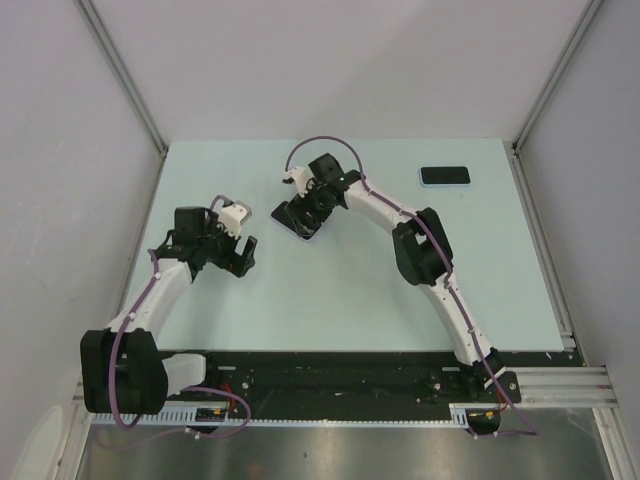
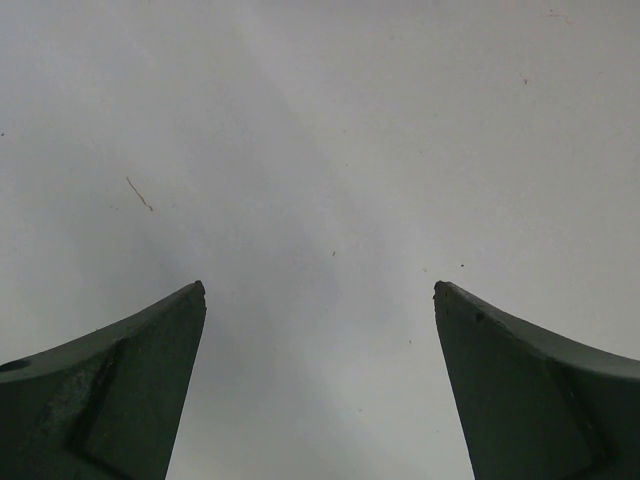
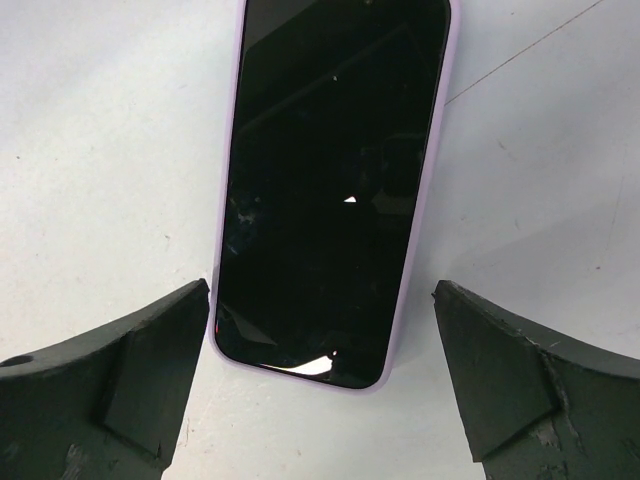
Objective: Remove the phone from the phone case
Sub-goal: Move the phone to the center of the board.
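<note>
Nearest the lens, right gripper: fingers spread wide, clamped on nothing, flanking the near short end of the phone; touching or not, cannot tell. Just ahead of those fingertips, flat on the table, screen up, snug inside a lilac phone case. Left gripper likewise parted and empty, over bare table well to the left of the right one. Probably light and rigid, glass face slick and fragile under levering. Case rim likely soft, grippy, stretchy. Best to pin the long edges with one gripper and peel a case corner back with the other, never pinching the glass. Second phone well beyond the right gripper, to its right; no concern.
</note>
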Controlling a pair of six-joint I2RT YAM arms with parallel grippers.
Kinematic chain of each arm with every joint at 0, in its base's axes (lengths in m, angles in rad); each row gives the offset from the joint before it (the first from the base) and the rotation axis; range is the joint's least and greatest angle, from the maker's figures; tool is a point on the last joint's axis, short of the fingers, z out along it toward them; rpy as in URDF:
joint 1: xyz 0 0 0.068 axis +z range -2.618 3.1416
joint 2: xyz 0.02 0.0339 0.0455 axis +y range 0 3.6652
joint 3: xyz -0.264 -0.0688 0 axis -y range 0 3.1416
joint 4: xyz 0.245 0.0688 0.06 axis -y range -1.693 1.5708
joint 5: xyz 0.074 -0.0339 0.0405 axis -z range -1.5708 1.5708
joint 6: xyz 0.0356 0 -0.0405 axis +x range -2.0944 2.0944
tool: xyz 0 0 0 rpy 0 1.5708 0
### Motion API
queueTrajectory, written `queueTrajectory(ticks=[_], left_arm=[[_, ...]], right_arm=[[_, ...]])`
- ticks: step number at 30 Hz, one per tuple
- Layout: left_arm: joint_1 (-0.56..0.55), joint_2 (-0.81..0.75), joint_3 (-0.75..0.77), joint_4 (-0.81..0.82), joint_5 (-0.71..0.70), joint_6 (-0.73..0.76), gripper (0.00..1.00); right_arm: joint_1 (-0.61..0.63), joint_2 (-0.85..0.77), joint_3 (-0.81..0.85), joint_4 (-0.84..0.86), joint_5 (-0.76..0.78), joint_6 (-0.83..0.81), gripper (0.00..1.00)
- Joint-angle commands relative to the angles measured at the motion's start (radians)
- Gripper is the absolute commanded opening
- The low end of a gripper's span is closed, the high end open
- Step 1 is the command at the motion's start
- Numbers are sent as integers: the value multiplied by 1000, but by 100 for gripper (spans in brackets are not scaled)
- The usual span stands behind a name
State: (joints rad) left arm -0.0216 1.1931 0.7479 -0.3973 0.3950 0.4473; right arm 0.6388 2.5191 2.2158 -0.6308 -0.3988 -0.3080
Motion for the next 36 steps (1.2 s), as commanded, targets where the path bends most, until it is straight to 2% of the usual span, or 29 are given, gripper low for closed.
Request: queueTrajectory(ticks=[1, 4, 11, 14, 15, 19, 22, 23, 26, 28, 33, 36], left_arm=[[6, -9, -5, 34, 1, -15, 100], [8, -7, -5, 37, -4, -18, 100], [9, -18, -9, 38, 5, -21, 100], [11, -18, -7, 38, 7, -22, 100], [11, -17, -7, 38, 8, -24, 100], [12, -23, -9, 38, 15, -24, 100], [12, -27, -9, 38, 19, -24, 100], [14, -30, -10, 38, 22, -24, 100], [14, -32, -12, 38, 33, -19, 100], [14, -32, -10, 38, 34, -16, 100], [14, -38, -13, 38, 44, -12, 100], [14, -35, -12, 38, 51, -13, 100]], right_arm=[[33, 7, 27, -38, 40, 1, 100], [59, 20, 19, -30, 149, -12, 100], [93, 33, 10, -50, 192, -42, 100], [90, 52, 25, -76, 190, -51, 89], [87, 55, 31, -96, 186, -49, 80], [73, 70, 55, -141, 153, -43, 74], [68, 73, 55, -162, 143, -48, 58], [70, 72, 54, -171, 127, -58, 49], [71, 54, 23, -211, 97, -94, 38], [75, 9, -22, -213, 95, -112, 37], [84, -123, -256, -122, 110, -151, 36], [87, -189, -349, -90, 118, -155, 30]])
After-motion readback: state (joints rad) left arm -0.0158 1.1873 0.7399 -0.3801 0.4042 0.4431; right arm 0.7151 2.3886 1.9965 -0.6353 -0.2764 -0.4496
